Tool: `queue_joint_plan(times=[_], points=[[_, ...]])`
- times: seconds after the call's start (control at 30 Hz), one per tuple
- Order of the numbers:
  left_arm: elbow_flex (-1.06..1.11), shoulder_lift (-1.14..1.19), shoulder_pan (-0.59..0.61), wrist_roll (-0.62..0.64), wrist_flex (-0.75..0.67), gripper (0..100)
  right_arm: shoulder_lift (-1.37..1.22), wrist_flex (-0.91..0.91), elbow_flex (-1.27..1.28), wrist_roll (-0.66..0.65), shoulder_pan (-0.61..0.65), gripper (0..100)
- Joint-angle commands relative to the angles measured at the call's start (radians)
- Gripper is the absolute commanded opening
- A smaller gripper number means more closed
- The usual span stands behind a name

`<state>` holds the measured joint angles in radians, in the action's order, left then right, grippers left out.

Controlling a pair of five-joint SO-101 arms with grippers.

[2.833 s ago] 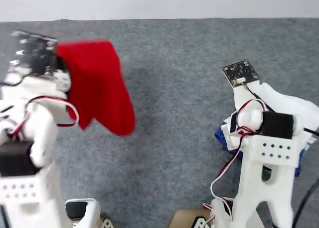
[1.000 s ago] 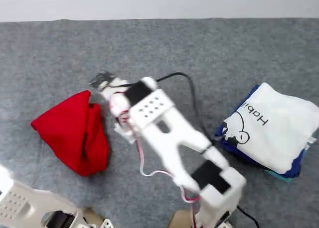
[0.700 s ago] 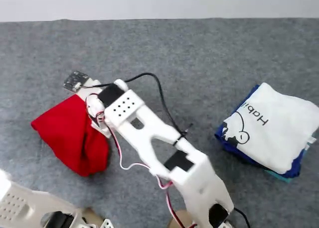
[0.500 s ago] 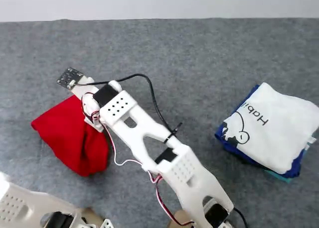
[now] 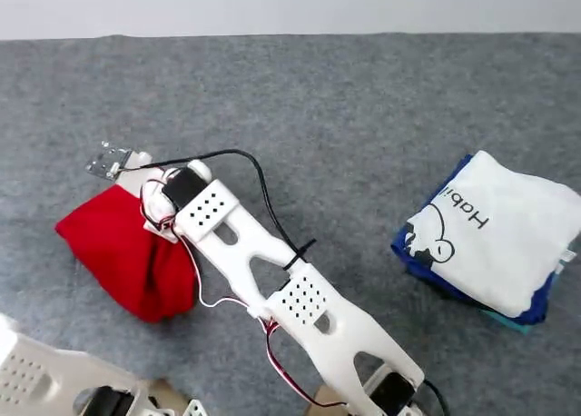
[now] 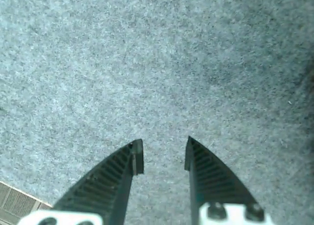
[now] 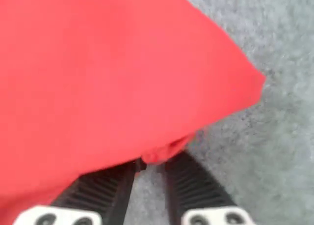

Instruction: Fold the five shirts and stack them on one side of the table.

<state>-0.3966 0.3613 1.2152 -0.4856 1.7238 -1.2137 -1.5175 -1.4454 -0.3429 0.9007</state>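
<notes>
A crumpled red shirt point(image 5: 123, 257) lies on the grey carpet at the left. My right arm point(image 5: 241, 257) stretches from the front right across to the shirt's near top edge. In the right wrist view, my right gripper point(image 7: 149, 162) is narrowly open, and a small fold of the red shirt point(image 7: 108, 77) sits at its fingertips. A stack of folded shirts point(image 5: 495, 230), white on top with blue and teal beneath, sits at the right. My left arm point(image 5: 36, 375) is drawn back at the front left corner. My left gripper point(image 6: 163, 154) hangs open over bare carpet.
Grey carpet point(image 5: 336, 107) covers the table, with open room in the middle and at the back. A tan strip point(image 6: 14, 205) shows at the carpet's edge in the left wrist view. A black cable point(image 5: 259, 184) arches off the right arm.
The left arm let go of the red shirt and pulled back to the front left. The right arm swung from the stack to the shirt, and over the last half second edged further left.
</notes>
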Motion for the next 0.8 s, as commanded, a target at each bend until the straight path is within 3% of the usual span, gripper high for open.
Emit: queue_joint_plan(times=[0.0, 0.1, 0.53, 0.77], points=[[-0.027, -0.003, -0.003, -0.005, -0.015, 15, 0.021, -0.077, -0.141, -0.061, 0.008, 1.3], [-0.027, -0.005, -0.005, -0.005, -0.015, 15, 0.024, -0.125, -0.245, -0.124, -0.007, 1.0], [-0.127, -0.015, -0.026, -0.003, 0.029, 15, 0.349, -0.137, -0.238, -0.345, -0.125, 1.0], [-0.205, -0.141, -0.029, -0.003, 0.029, 15, 0.562, -0.099, -0.238, -0.634, -0.179, 1.0]])
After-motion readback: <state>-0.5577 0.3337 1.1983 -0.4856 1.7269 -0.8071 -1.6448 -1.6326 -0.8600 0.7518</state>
